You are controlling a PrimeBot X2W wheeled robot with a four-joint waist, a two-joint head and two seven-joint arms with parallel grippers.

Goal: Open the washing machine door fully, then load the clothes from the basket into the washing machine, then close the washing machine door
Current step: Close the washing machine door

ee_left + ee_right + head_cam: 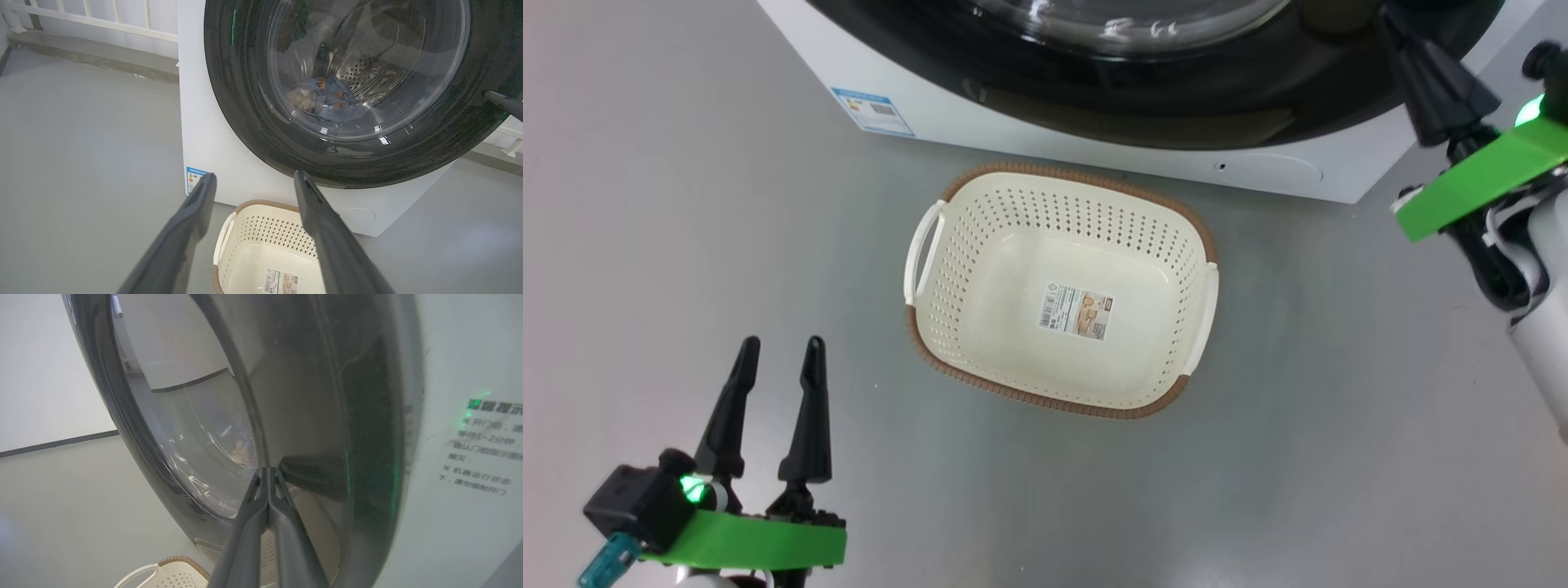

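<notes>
Touching the washing machine door (245,102) at its right rim with the closed, empty right end effector (267,470); open left end effector (783,343) well away. Clothes (327,96) behind the door's glass, basket (964,269) empty beneath.

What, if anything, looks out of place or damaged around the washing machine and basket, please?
Nothing stands out. The basket sits upright and empty on the floor before the washing machine, the clothes lie in the drum behind the glass of the door, and no spill or damage shows.

grey floor (686,245); white railing (90,18) behind.
</notes>
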